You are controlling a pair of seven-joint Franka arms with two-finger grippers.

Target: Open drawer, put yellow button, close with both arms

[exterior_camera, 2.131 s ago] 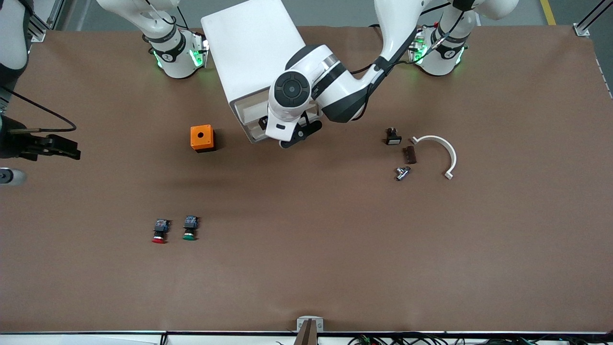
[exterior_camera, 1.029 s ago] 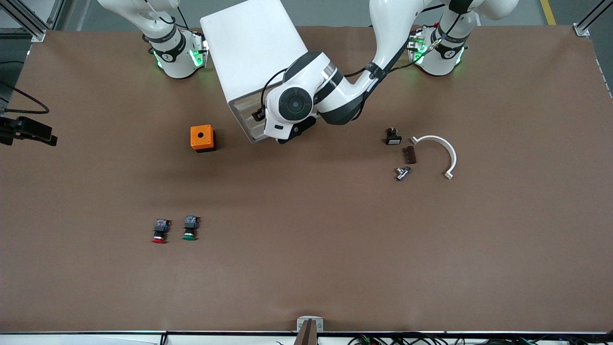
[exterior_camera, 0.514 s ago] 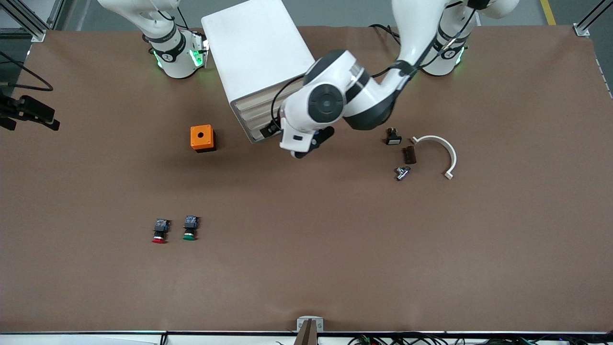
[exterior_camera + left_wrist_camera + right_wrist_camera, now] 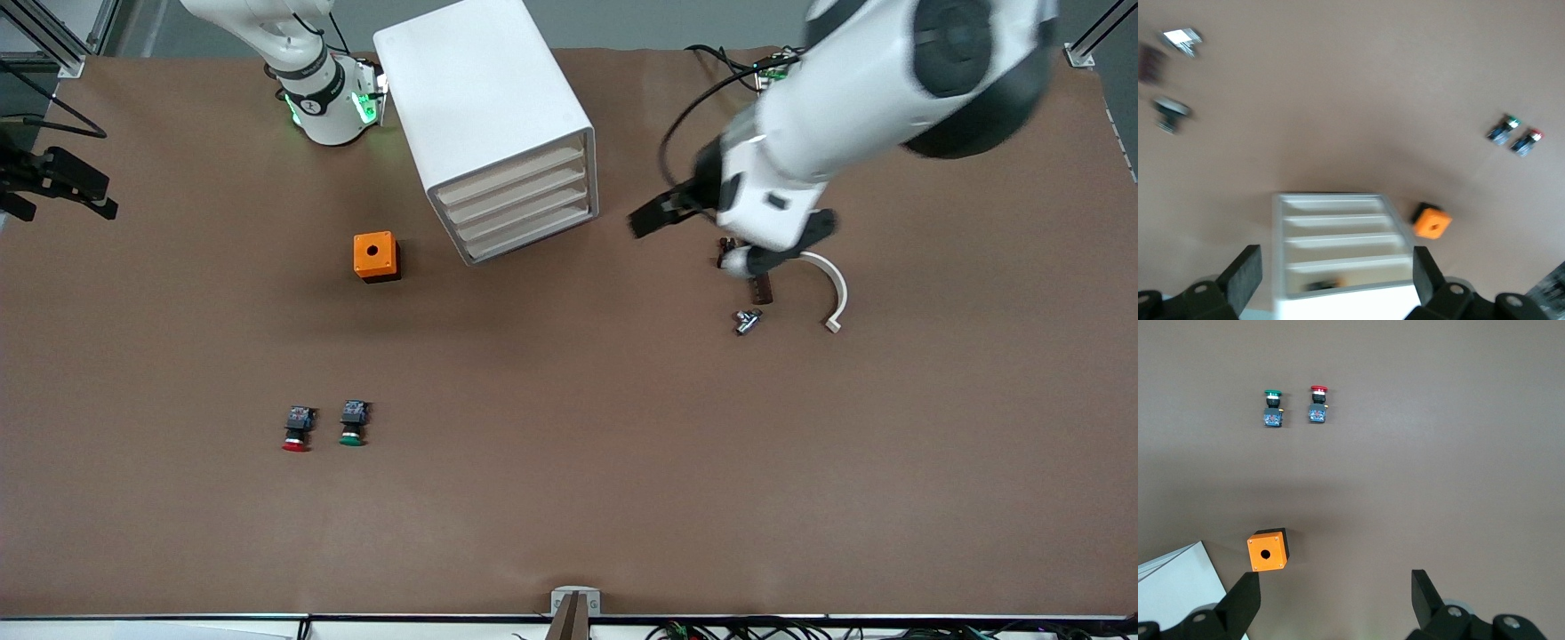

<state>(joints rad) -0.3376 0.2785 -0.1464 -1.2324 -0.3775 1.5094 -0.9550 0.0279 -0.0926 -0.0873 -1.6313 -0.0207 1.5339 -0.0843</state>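
Left gripper (image 4: 642, 222) hangs released over bare counter (image 4: 569, 498), the shut drawer (image 4: 511, 175) just beside it. Right gripper (image 4: 67, 191) waits released at the counter's edge

The drawer (image 4: 514, 173) is now shut. The left gripper (image 4: 653, 216) has pulled away from the cabinet (image 4: 484, 107), while the right gripper (image 4: 58, 182) has retreated to the bench's edge.

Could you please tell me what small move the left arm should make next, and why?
Probably draw the left pincer back toward its base to rest. It hangs open and empty over bare table beside the cabinet, whose fronts all look flush, and something dark and yellow, likely the yellow button, shows in the uppermost drawer. The right pincer waits open.
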